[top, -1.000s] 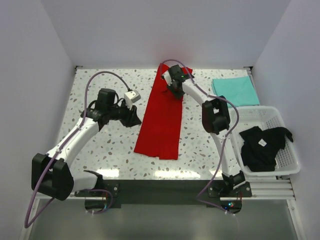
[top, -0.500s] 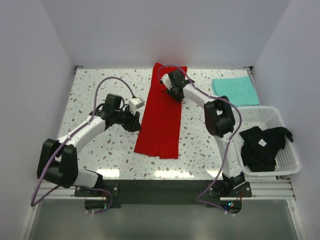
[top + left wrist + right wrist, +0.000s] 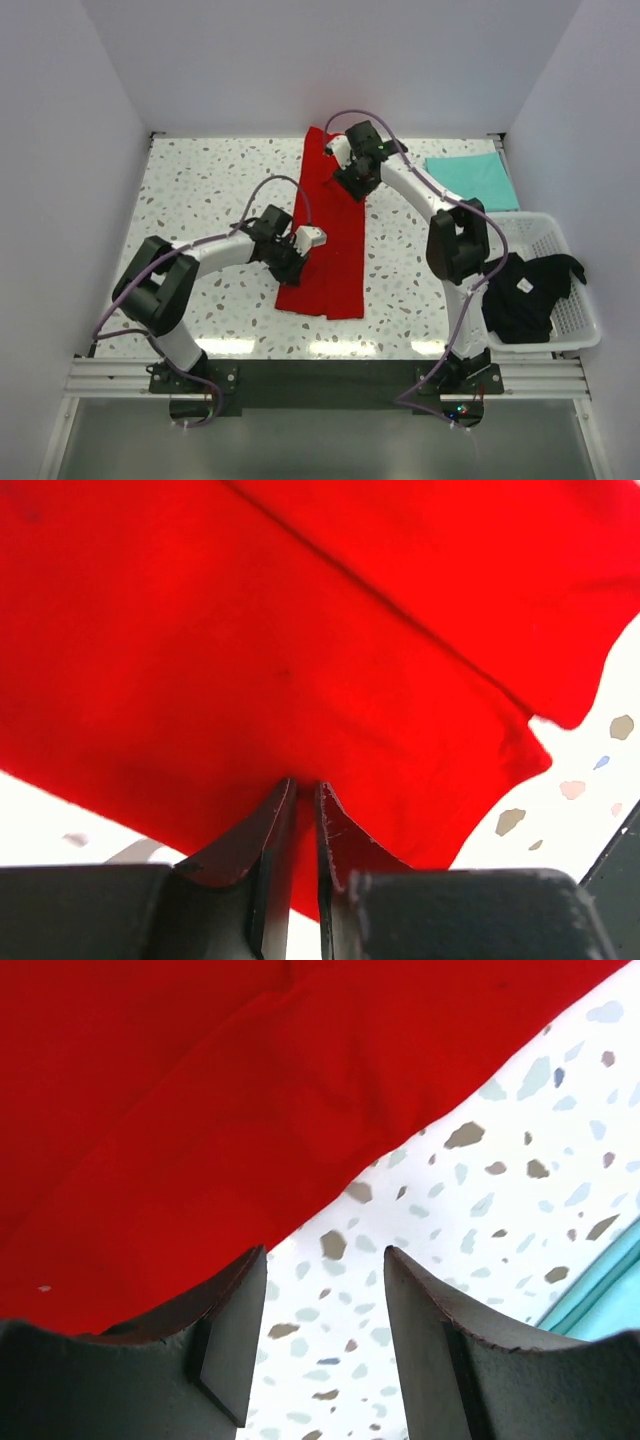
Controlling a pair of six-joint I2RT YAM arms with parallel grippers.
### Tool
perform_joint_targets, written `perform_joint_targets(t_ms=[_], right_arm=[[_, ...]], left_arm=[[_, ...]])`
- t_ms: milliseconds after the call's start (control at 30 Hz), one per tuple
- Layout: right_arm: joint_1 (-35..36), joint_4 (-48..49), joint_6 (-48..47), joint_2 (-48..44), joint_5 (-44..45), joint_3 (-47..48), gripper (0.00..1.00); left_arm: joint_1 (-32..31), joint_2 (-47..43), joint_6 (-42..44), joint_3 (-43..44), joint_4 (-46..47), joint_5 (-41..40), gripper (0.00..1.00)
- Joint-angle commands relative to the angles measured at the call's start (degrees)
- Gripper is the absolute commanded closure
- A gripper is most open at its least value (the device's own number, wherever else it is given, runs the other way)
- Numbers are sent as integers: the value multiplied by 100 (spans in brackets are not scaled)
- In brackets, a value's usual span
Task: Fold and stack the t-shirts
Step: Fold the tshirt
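From above, the red shirt (image 3: pixel 335 230) lies folded in a long strip down the middle of the table (image 3: pixel 200 190). The left claw (image 3: pixel 297 262) sits on its left edge near the near end, and the right claw (image 3: pixel 352 185) is over its far end. The mint shirt (image 3: pixel 472 180) lies flat well to the right of the right claw, and the black shirt (image 3: pixel 525 290) is heaped in the basket (image 3: pixel 590 335)

At the left wrist, the left claw (image 3: pixel 300 785) is pinched almost together, with red cloth in the thin slit and the red shirt (image 3: pixel 300 630) spread just ahead

At the right wrist, the right claw (image 3: pixel 322 1260) gapes open over bare speckled table (image 3: pixel 480 1210), holding nothing. The red shirt (image 3: pixel 200 1090) has its edge just ahead, reaching one finger, and the mint shirt (image 3: pixel 605 1295) is off to the right
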Motion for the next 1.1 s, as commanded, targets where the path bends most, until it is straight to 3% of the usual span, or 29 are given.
perform_joint_targets(t_ms=[0,167,333,433,567,667,767,933,1067], right_arm=[[-199,-692,413,-562,-609,28,46],[-595,-1315,362,-905,-1477,-60,47],[-851,-1519,-209,-1678,-2182,-823,50],[-851,-1388,-824,-2573,-2657,-1780,51],[-781,-888,-2008,-4275,-3184,-3327,50],[-343,-729,-2870,-5017,-2984,-4426,50],[299,-536,-3049,-5730,-2807,-5323,51],[1441,35,-2505,-5881,-2500,-6036,55],[2373,659,-1707,-5469,-1947,-6116,60]], left_arm=[[-412,146,284,139,-342,-299,83],[-833,182,415,226,-640,-168,87],[-1142,-142,732,183,-782,87,85],[-1081,-941,1118,25,-651,289,72],[-1028,-2672,2101,-632,-544,483,51],[-1028,-3333,2998,-915,-790,571,46],[-1037,-3527,3851,-1275,-1159,702,46],[-1072,-3641,4502,-1838,-686,720,44],[-1124,-3913,5134,-2347,-457,633,47]])
